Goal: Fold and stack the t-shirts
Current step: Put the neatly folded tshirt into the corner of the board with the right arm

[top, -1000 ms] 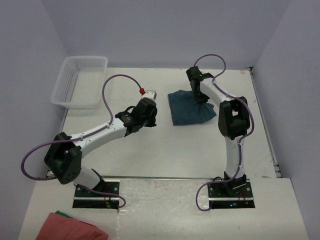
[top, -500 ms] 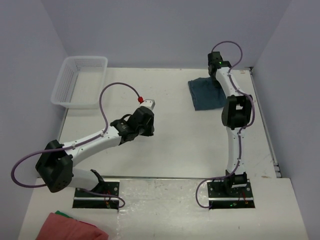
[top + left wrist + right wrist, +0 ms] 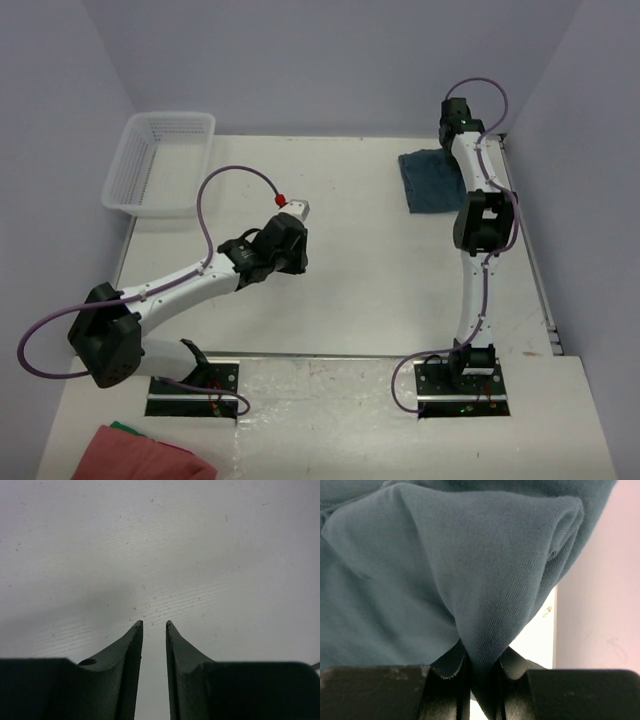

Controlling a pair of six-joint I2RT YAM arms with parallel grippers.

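1. A white basket [image 3: 160, 160] sat at about ten o'clock on the table [image 3: 350, 300], pushed against the left edge, probably to keep it out of the working space
2. A pink-red cloth [image 3: 145, 458] lay at seven o'clock on the near ledge, well apart from the work and, as I judged, no part of the job
3. The left gripper [image 3: 153, 624] hung over bare table near the middle, its tips drawn close with a narrow gap and nothing between them; it looked parked there to leave the other arm room
4. The teal-blue t-shirt [image 3: 430, 180] lay gathered in a compact fold at about one o'clock, near the right edge, likely where the stack was meant to go
5. The right gripper [image 3: 481, 662] was pinched on a fold of that t-shirt, the cloth rising out from between the tips and the arm stretched far toward one o'clock; a hold on the doubled edge would keep the layers together while it was placed
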